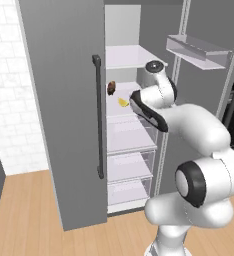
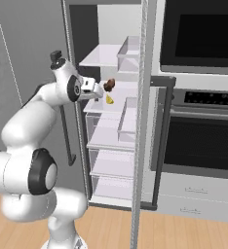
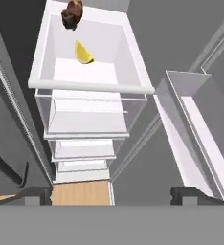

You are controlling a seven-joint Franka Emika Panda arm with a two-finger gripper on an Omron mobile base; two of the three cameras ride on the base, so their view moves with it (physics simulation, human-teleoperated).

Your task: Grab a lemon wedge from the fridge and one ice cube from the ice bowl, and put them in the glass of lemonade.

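Matte-grey, the fridge (image 1: 64, 125) stands with its right door swung open in the left base view, and the lemon wedge (image 1: 123, 102) lies untouched on a white shelf beside a dark brown-red lump (image 1: 111, 88); the arm hides its own claw here. The right base view shows the claw (image 2: 99, 90) level with that shelf, just short of the wedge (image 2: 109, 99). In the hand view the dark fingertips (image 3: 35, 195) stand wide apart and empty, the wedge (image 3: 83, 53) well ahead. Judging by this, nothing is collected yet: wedge, ice cube and delivery all remain.
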